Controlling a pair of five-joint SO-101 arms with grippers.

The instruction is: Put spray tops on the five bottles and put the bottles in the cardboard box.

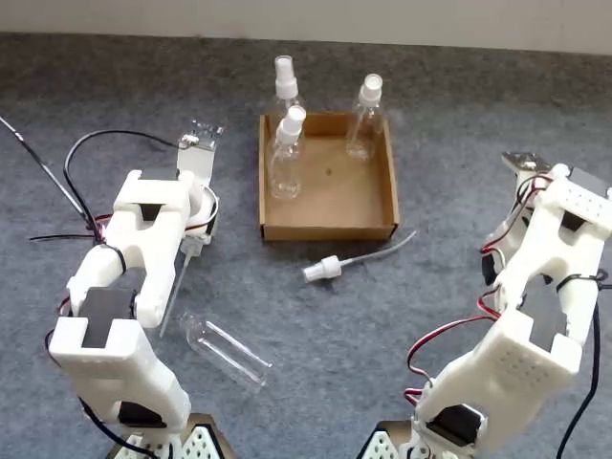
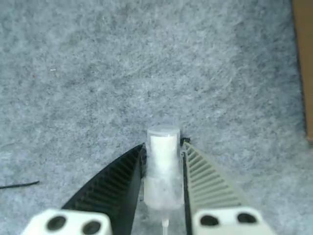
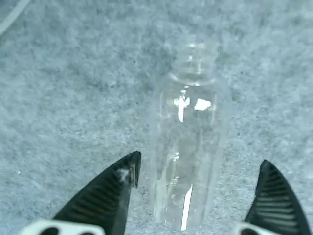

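**Entry: spray top in grasp, uncapped bottle awaiting**

Left gripper [image 2: 164, 146]: closed on spray top [image 2: 163, 166], with the tube running back toward the wrist.
Right gripper [image 3: 200, 160]: spread wide, with the uncapped bottle [image 3: 188, 147] between its jaws and apart from both.
Hazards: an off-centre closure may shove the slick bottle aside, and the flexible tube may miss the narrow neck and buckle.

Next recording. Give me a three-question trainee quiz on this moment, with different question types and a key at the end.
1. True or false: the left gripper is shut on a spray top.
2. What lies between the right gripper's open fingers? A) a bottle without a top B) a bottle with a top C) nothing
3. How many bottles already wear spray tops?
Key: 1 true; 2 A; 3 three.
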